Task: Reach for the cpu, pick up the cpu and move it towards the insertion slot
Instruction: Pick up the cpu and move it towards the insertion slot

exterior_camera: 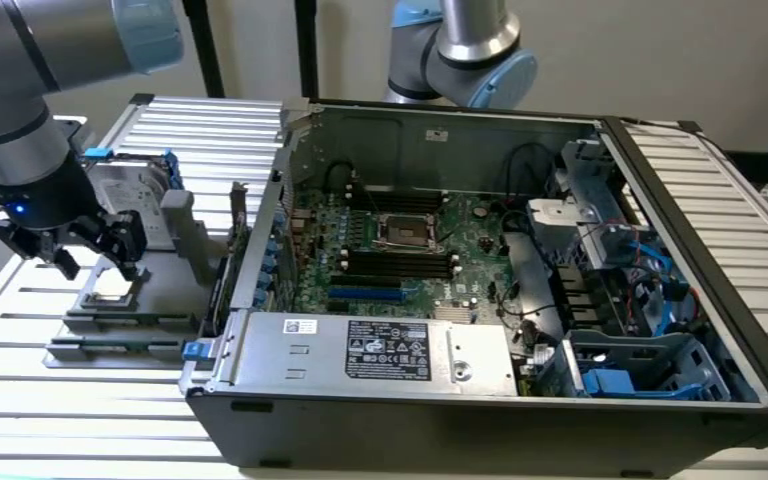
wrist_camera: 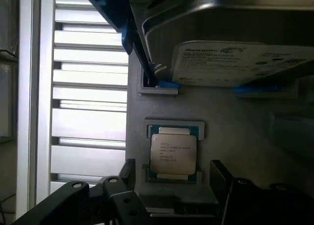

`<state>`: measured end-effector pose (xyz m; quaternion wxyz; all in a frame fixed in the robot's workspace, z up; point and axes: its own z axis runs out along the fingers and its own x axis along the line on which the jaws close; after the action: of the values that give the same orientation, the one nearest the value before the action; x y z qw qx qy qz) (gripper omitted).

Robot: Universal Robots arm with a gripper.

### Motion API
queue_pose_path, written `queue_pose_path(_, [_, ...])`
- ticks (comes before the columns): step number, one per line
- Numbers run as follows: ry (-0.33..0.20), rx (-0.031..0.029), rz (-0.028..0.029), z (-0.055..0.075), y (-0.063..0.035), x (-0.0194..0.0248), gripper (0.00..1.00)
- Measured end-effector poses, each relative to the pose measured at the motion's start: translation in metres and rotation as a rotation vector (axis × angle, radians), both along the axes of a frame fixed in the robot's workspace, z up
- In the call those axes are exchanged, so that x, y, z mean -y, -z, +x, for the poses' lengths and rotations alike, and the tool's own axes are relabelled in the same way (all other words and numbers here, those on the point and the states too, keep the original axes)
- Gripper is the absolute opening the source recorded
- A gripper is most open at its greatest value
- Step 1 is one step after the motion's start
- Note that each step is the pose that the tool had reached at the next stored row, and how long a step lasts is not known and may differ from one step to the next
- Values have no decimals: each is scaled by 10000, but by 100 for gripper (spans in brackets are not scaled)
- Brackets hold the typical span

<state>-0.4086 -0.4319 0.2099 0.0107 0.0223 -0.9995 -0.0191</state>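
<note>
Your arm (exterior_camera: 11,50) is silver-grey tube with pale blue joint caps (exterior_camera: 144,30). Its wrist (exterior_camera: 37,190) is black, with a small blue light (exterior_camera: 13,210) glowing on it. The gripper (exterior_camera: 95,268) is matte black, its linked fingers (wrist_camera: 113,203) angular, with round screw heads at the pivots.

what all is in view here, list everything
small flat square silver cpu: one, silver top, seated in the holder tray
grey plastic holder tray: one, grey, on the table at the exterior view's left
upright silver hard drive with blue bracket: one, standing on the tray near the cpu
open black computer case: one, black, centre of the table
square silver-framed insertion slot: one, dark centre, on the motherboard
long narrow memory slots: several, black and blue, beside the slot
silver power supply box: one, inside the case
white slatted table: one, under everything
grey robot arm: one, above the tray
black fingers: two, open, poised over the cpu
</note>
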Motion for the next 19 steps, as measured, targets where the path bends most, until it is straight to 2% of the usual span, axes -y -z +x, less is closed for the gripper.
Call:
queue_pose_path(7, [-1, 0, 0, 1, 122, -3, 71])
queue_pose_path(13, [0, 2, 1, 0, 145, -49, 71])
queue_pose_path(19, [6, -3, 0, 0, 191, -50, 71])
